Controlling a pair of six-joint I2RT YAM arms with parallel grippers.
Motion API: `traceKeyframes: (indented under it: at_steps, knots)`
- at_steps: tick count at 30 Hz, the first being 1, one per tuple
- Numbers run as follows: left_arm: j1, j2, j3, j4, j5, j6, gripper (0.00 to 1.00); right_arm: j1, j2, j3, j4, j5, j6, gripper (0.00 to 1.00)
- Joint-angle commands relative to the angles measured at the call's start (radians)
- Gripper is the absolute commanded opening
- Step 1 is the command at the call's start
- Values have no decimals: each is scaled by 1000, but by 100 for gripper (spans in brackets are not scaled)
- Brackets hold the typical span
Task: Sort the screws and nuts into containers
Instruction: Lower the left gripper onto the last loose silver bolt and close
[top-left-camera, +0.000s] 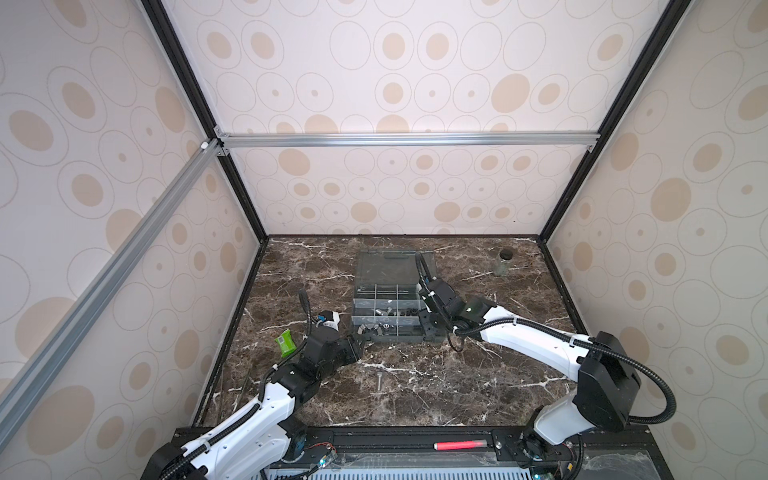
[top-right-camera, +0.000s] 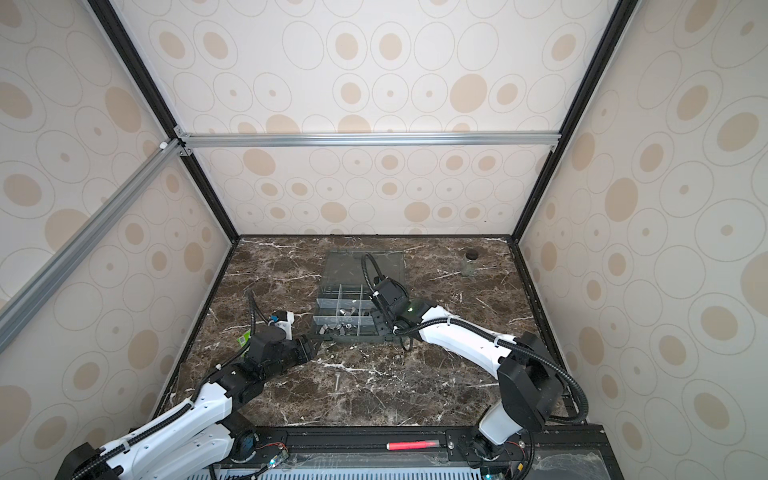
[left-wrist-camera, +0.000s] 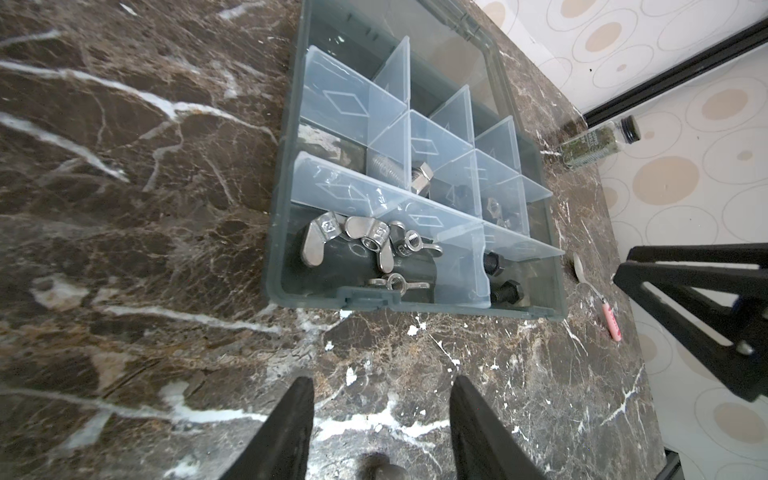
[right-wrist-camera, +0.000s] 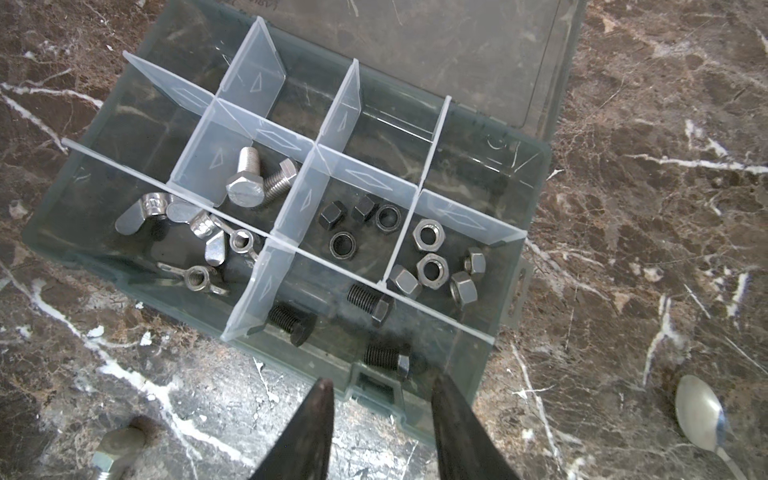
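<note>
**A:** What's the setting?

**B:** A dark brown marble-patterned tabletop with white veins (top-left-camera: 457, 374). It is boxed in by cream walls printed with beige ovals (top-left-camera: 395, 83) and aluminium frame bars (top-left-camera: 407, 139).

**A:** And the parts?

**B:** Silver hex-head screws (right-wrist-camera: 245, 183), silver wing nuts (right-wrist-camera: 216, 249) and silver hex nuts (right-wrist-camera: 405, 282) lie in separate compartments of the grey translucent plastic organizer box (top-left-camera: 390, 340), mid-table. One long silver screw (top-left-camera: 379, 380) lies loose in front of it.

**A:** Grippers?

**B:** The left gripper (left-wrist-camera: 382, 384) and right gripper (right-wrist-camera: 384, 386) both hover by the box's front edge, jaws apart, holding nothing.
</note>
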Motion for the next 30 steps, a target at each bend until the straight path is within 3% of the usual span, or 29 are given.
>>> traceKeyframes:
  at_steps: [1, 15, 30]
  knots:
    - [-36, 12, 0, 25, 13, -24, 52, -9, -37, -26, 1, 26, 26, 42]
    - [-305, 163, 30, -46, -92, -70, 47, -11, -92, -88, 1, 43, 48, 43]
    - [-429, 233, 13, -66, -129, -116, 42, -15, -129, -137, 11, 42, 63, 43]
